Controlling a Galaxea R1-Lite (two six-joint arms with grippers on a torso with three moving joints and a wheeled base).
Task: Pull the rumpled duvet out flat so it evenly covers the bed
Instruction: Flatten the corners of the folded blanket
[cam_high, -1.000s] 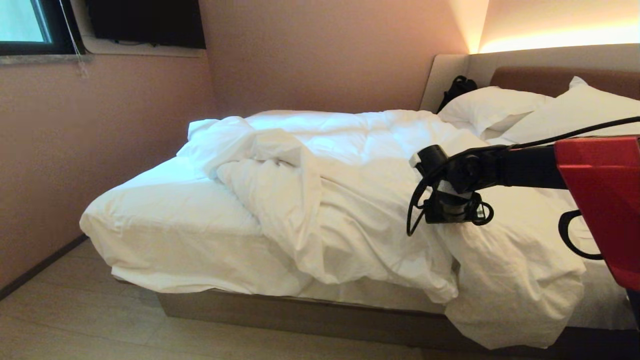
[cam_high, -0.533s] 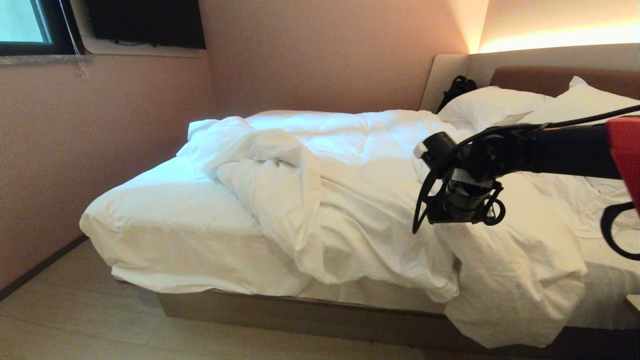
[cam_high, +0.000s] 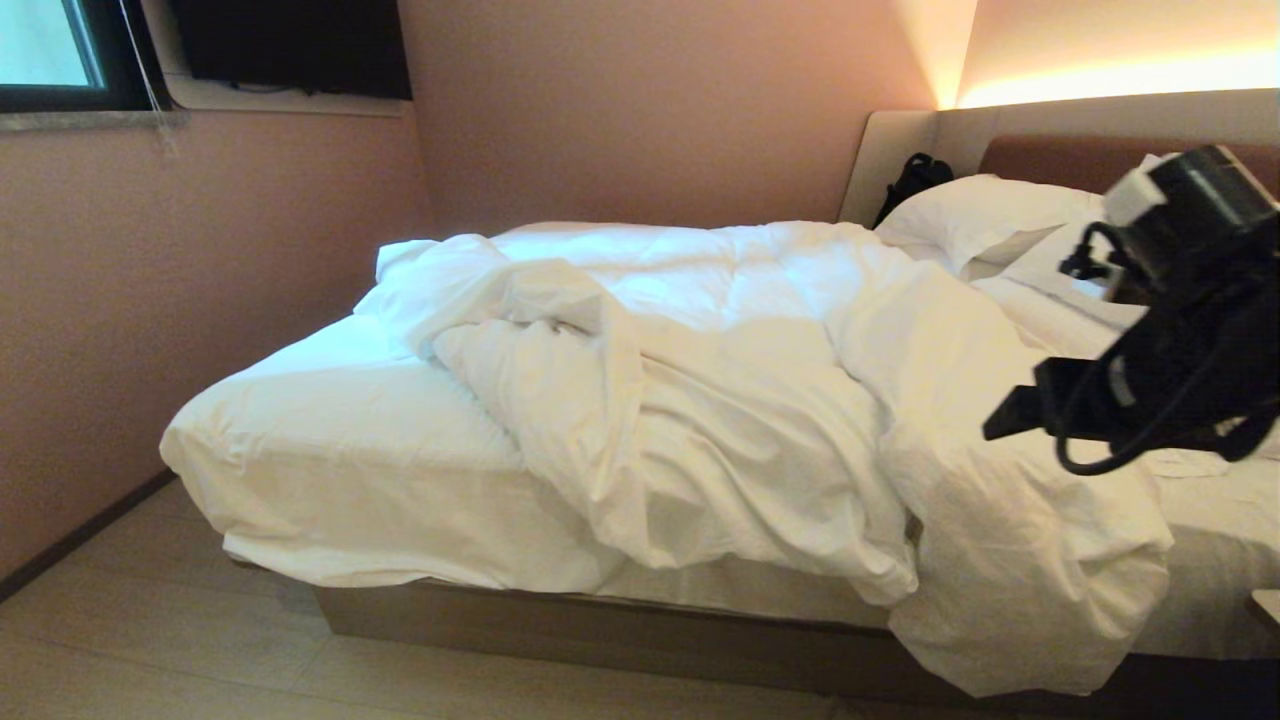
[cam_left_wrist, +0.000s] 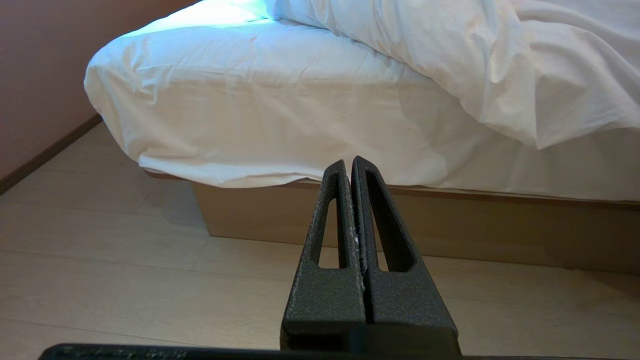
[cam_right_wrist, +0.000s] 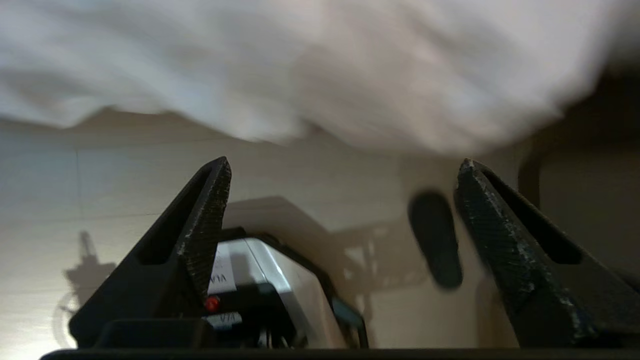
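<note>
The right gripper, jaws now spread, has lifted off the duvet.

- Your black right gripper has lifted off the puffy white quilted duvet and swung toward the headboard end.
- Its fingers, closer together before, now stand wide apart, holding nothing.

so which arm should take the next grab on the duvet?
Right, probably. The right gripper is open and up over the bed beside the bunched duvet. The left gripper is shut, well above the floor, facing the bed base.
</note>
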